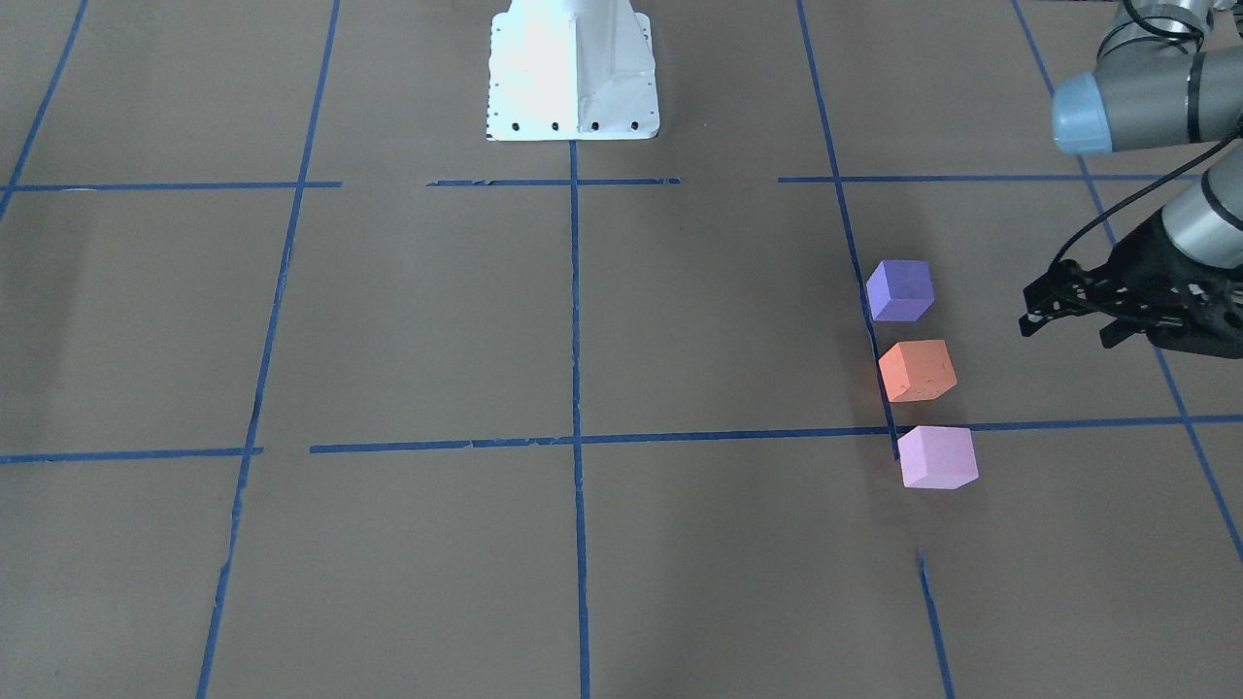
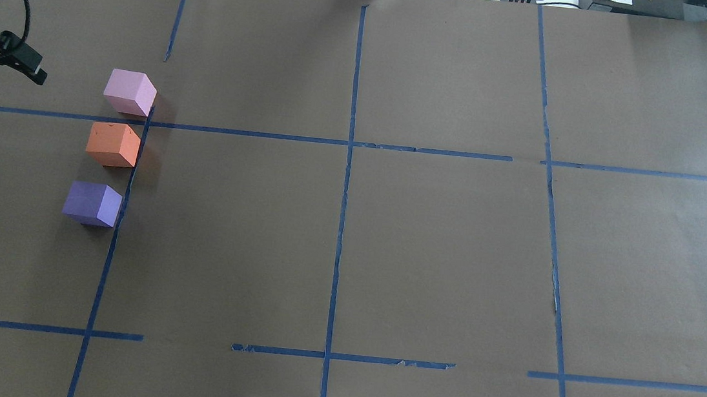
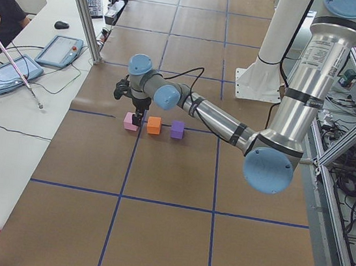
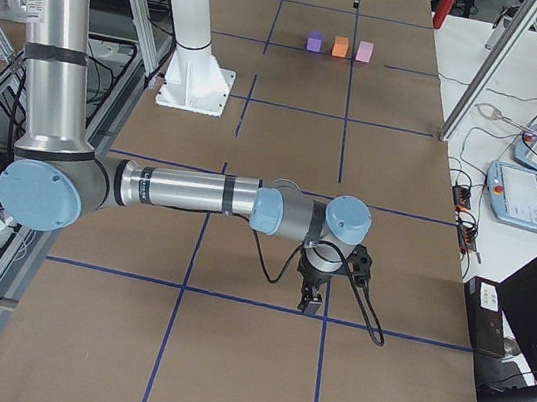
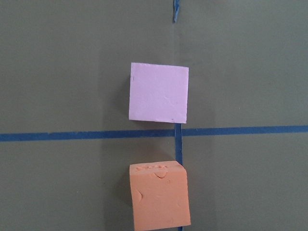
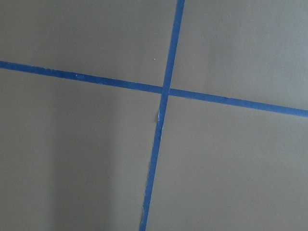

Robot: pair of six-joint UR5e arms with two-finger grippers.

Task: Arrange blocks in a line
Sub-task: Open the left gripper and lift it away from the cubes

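Note:
Three blocks stand in a line beside a blue tape line, with small gaps between them: the purple block (image 1: pixel 900 290), the orange block (image 1: pixel 917 371) and the pink block (image 1: pixel 937 457). The overhead view shows the pink (image 2: pixel 130 92), orange (image 2: pixel 113 144) and purple (image 2: pixel 93 203) blocks at the left. The left wrist view shows the pink block (image 5: pixel 159 92) and the orange block (image 5: pixel 159 196) from above. My left gripper (image 1: pixel 1066 328) hangs above the table beside the line, open and empty. My right gripper (image 4: pixel 311 300) shows only in the exterior right view, far from the blocks; I cannot tell if it is open or shut.
The table is covered with brown paper (image 2: pixel 439 252) marked by a blue tape grid. The white robot base (image 1: pixel 573 73) stands at the middle of the robot's side. Operator desks with tablets (image 3: pixel 57 50) lie beyond the far edge.

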